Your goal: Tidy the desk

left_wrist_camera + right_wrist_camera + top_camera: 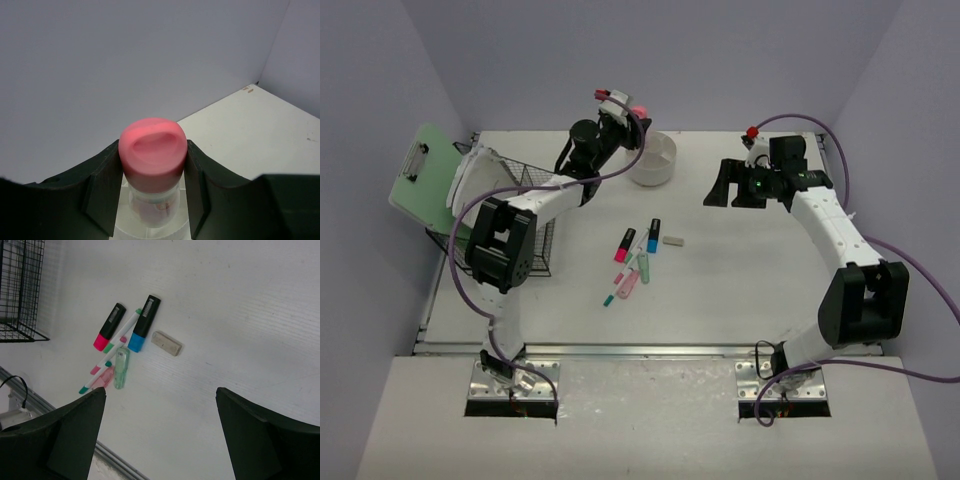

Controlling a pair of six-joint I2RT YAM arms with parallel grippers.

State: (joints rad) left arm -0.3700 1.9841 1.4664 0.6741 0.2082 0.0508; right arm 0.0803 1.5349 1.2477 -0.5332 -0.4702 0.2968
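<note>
**A:** Status of the tidy-up?

**B:** Mid-carry, by my reading. The left fingers [102, 187] are clamped on either side of a pink-capped bottle [152, 155]. They hold it up at the back of the counter [740, 280], near the white bowl [655, 165]. The counter itself spans the floor between the lavender walls, ahead of both arm bases.

**A:** And the right arm?

**B:** The right fingers [75, 435] are spread wide with nothing between them, hovering over the counter's right half.

**A:** Next move?

**B:** Likely a put-down. The bottle needs lining up over the bowl or the wire basket [530, 215], I can't say which, then lowering upright before release.

**A:** What does each camera add?

**B:** The right wrist view resolves the loose pile: pink highlighter [110, 326], blue highlighter [144, 323], eraser [166, 343] and some pens. The left wrist view shows the grip at the cap and the bottle's pale body beneath. Only the top view shows the green clipboard [420, 172] by the left wall.
</note>
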